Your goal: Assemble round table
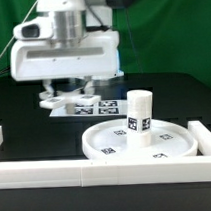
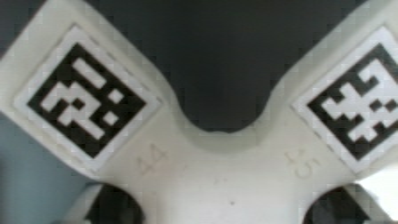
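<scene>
Pincer [image 1: 68,92] at cross foot [image 2: 199,150], disc [image 1: 101,144] well apart

Cross foot [image 2: 199,150] blurred, arms cropped; claw [image 1: 70,88] grip unclear.

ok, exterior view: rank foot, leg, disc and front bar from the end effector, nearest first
1. Foot: directly under the end effector, at the back, on the exterior view's left.
2. Disc and leg: the leg stands on the disc, nearer the front; too close to call between them.
3. Front bar: along the near edge, farthest.
</scene>
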You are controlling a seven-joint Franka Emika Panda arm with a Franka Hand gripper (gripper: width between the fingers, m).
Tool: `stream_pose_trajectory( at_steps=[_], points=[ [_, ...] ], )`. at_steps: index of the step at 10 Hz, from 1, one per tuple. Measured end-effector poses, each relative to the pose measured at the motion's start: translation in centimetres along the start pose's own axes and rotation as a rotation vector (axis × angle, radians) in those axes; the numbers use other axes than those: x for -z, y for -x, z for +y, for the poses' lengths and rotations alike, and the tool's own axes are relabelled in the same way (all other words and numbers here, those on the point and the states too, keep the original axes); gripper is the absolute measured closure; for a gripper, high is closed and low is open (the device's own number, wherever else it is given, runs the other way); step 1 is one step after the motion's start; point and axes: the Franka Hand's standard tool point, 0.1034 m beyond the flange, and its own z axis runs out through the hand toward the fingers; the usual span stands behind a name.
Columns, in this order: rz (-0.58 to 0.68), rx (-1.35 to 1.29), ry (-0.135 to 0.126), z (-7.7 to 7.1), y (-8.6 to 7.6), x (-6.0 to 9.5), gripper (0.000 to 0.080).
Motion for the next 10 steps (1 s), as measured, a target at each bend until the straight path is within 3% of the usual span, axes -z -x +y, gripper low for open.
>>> stream_pose_trajectory(
  at_steps=[2, 4, 5, 8, 10],
  points=[
    [0.003, -0.107, -0.013, -4.1, -2.0, 1.5, 0.0357],
    [0.01, -0.161, -0.003, -7.0, -3.4, 2.1, 0.0357],
    [0.01, -0.153, 0.004, -7.8, -3.7, 2.0, 0.0357],
    [0.008, -0.142, 0.004, -7.6, -3.6, 1.9, 0.0357],
    [-0.011, -0.12, 0.001, -7.9, -3.8, 3.1, 0.0357]
  ],
)
